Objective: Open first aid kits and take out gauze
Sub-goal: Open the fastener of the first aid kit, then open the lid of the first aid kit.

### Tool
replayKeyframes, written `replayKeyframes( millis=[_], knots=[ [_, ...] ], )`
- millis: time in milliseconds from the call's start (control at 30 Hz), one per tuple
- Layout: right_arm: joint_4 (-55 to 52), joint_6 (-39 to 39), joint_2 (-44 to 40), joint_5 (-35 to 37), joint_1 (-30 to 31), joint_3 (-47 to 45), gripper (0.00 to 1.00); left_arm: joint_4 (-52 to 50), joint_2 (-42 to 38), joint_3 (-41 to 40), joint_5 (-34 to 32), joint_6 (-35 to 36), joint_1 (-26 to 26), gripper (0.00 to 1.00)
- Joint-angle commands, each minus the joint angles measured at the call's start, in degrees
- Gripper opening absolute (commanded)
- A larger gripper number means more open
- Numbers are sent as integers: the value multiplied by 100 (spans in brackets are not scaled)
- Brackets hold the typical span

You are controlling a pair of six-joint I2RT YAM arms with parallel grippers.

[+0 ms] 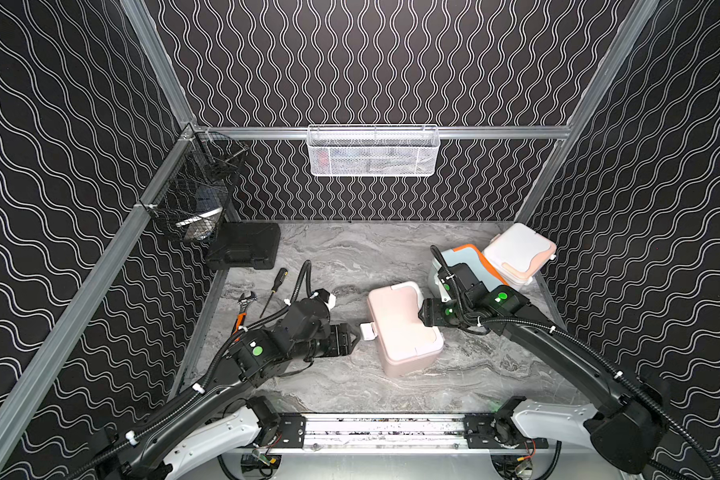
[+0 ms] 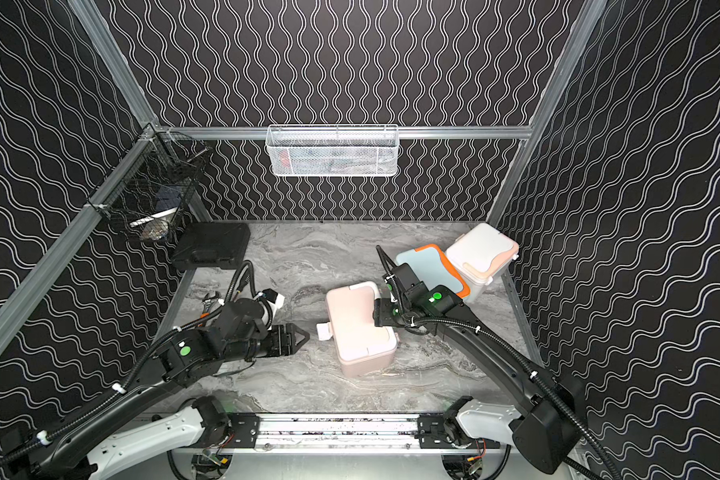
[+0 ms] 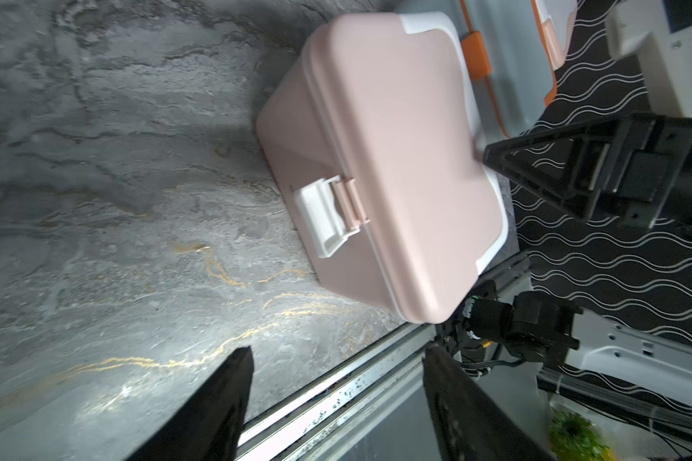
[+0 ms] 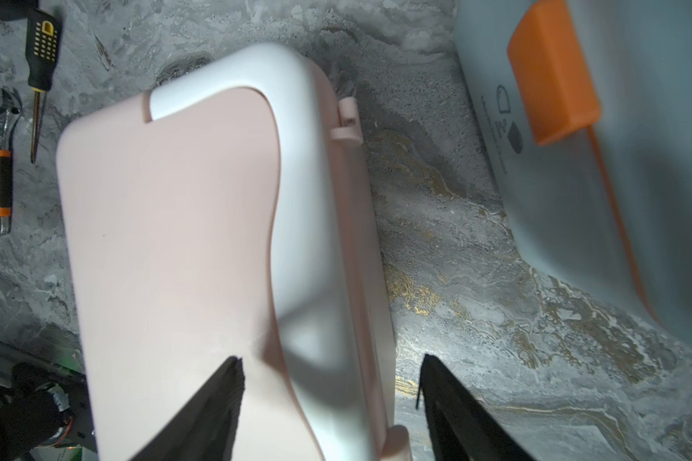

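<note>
The pink first aid kit stands mid-table with its lid down. Its white latch is flipped outward on the left side. My left gripper hovers just left of that latch, open, with nothing between its fingers. My right gripper is open astride the kit's right edge, one finger over the lid and the other outside the wall. The pale blue-grey kit with orange trim and the white kit with peach trim sit shut at the back right. The gauze is out of view.
A flat black hard case lies at the back left, with a screwdriver and an adjustable wrench in front of it. A white mesh basket and a black wire basket hang on the walls. A metal rail runs along the front edge.
</note>
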Motion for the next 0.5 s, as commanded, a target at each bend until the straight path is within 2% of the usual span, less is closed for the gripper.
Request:
replayKeyframes(
  millis=[0, 100, 300, 367, 467],
  knots=[
    [249, -151, -20, -603, -184, -109, 67, 801, 393, 73, 621, -27, 7, 72],
    [409, -179, 46, -1047, -272, -256, 64, 1270, 755, 79, 882, -72, 12, 73],
    [939, 48, 7, -2123, -200, -673, 58, 1332, 1191, 269, 873, 121, 66, 75],
    [1078, 190, -66, -2240, -118, -781, 58, 1238, 1214, 296, 907, 179, 178, 76],
    [944, 260, -123, -2034, -105, -785, 58, 992, 1048, 250, 939, 281, 499, 77]
  ],
)
